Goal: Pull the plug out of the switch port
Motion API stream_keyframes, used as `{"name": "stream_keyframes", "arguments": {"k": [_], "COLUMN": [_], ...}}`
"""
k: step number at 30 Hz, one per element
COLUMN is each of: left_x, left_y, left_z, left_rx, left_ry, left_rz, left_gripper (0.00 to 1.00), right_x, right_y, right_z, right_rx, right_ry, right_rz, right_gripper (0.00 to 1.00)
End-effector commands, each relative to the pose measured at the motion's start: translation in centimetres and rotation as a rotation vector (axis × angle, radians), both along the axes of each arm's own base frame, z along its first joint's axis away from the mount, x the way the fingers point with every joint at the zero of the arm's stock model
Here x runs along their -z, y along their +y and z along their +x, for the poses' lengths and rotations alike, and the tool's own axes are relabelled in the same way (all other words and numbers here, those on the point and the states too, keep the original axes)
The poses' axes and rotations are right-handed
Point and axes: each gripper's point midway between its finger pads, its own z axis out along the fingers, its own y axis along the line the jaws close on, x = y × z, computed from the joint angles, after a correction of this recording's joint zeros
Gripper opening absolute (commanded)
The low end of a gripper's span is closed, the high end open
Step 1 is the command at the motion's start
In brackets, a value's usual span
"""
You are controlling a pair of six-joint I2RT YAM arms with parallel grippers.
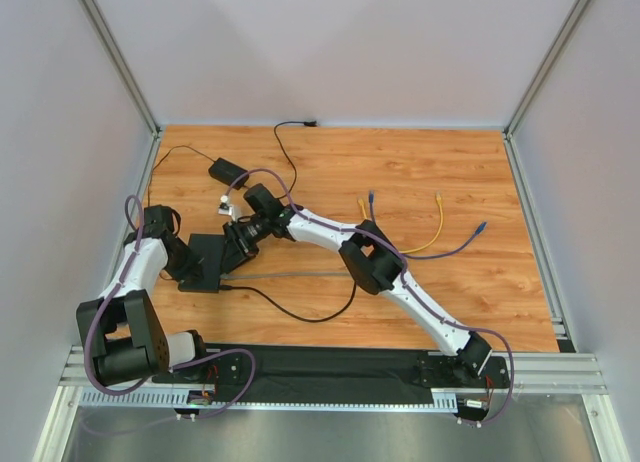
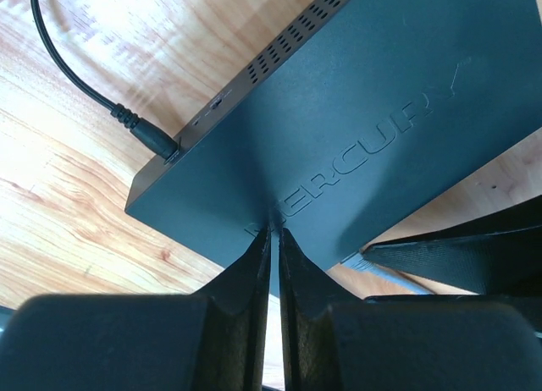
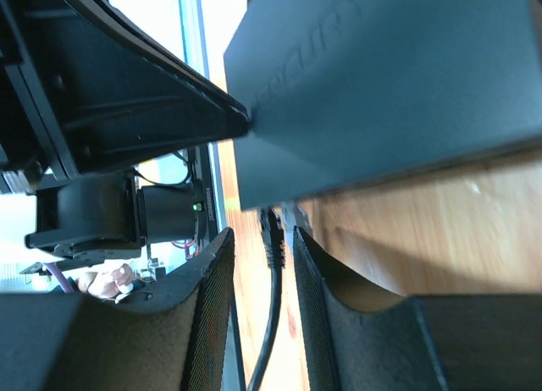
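Observation:
The switch is a flat matte-black box on the wooden table, lettered MERCURY in the left wrist view. My left gripper is shut, and its tips press down on the switch's top. A black plug on a black cable sits at the switch's edge. My right gripper is open, with one finger on each side of the plug and not touching it. In the top view the right gripper is over the switch's right side.
A round black power lead is plugged into the switch's side. A small black power brick lies behind. Loose yellow and blue-purple cables lie at the right. The black cable loops toward the front.

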Motion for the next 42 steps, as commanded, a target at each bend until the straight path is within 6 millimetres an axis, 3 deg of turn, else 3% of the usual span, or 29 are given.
{"name": "stream_keyframes", "arguments": {"k": [1, 11, 20, 29, 35, 42], "left_x": [0.0, 0.1, 0.1, 0.1, 0.3, 0.7], "left_y": [-0.2, -0.1, 0.1, 0.2, 0.1, -0.1], "left_z": [0.5, 0.3, 0.3, 0.0, 0.0, -0.2], "left_rx": [-0.013, -0.001, 0.0, 0.001, 0.004, 0.004], "left_ry": [-0.019, -0.017, -0.017, -0.013, -0.018, -0.006], "left_rz": [-0.008, 0.006, 0.012, 0.023, 0.022, 0.009], "left_gripper": [0.14, 0.14, 0.14, 0.14, 0.14, 0.14], "right_x": [-0.2, 1.6, -0.2, 1.0, 2.2, 3.3], "right_y": [1.1, 1.1, 0.3, 0.4, 0.9, 1.3], "right_z": [-0.5, -0.6, 2.1, 2.4, 0.3, -0.8], "right_rx": [-0.015, -0.008, 0.061, 0.068, 0.011, -0.014], "right_ry": [0.013, 0.013, -0.082, -0.057, -0.035, 0.019], "right_rz": [0.031, -0.016, -0.004, -0.025, -0.037, -0.04], "right_gripper": [0.36, 0.32, 0.37, 0.36, 0.34, 0.33]}}
